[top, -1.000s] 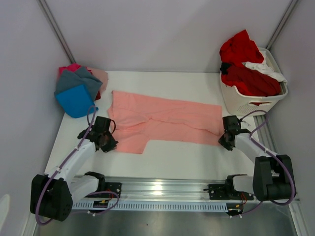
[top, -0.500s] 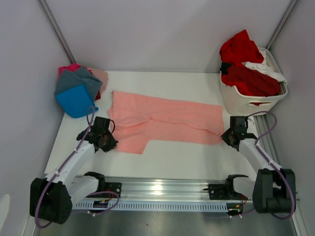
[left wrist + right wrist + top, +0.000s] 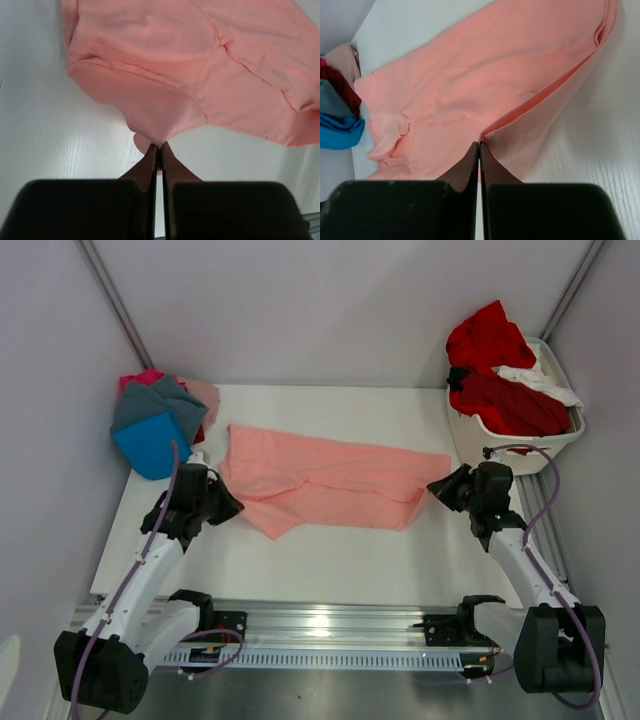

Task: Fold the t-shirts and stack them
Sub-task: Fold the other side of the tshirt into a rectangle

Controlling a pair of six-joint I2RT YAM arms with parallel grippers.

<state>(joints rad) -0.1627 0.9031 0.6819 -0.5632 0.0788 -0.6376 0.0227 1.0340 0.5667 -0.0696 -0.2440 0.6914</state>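
Stack of folded t-shirts (image 3: 155, 425) at 10 o'clock on table (image 3: 330, 565), blue one in front. Left gripper (image 3: 160, 146) pinched tight on salmon-pink t-shirt (image 3: 330, 478), grip at cloth's 8 o'clock corner. Shirt spread across table centre, gripped corners held off surface. Right gripper (image 3: 480, 144) clamped on hem at cloth's 3 o'clock. Laundry basket (image 3: 515, 445) at 2 o'clock, red shirts (image 3: 495, 365) heaped inside.

The salmon-pink t-shirt (image 3: 320, 480) lies across the middle of the bench (image 3: 330, 565). In front of it a broad bare strip of bench runs to the metal rail (image 3: 320, 625). Behind it a narrower bare strip reaches the back wall (image 3: 330, 310). Left and behind, the stack of shirts (image 3: 158, 425) blocks the corner. Right and behind, the white laundry basket (image 3: 510, 448), heaped with red shirts (image 3: 495, 370), stands close by. The left gripper (image 3: 230, 508) and right gripper (image 3: 438, 487), jaws pinched on its near corners, flank the front strip.
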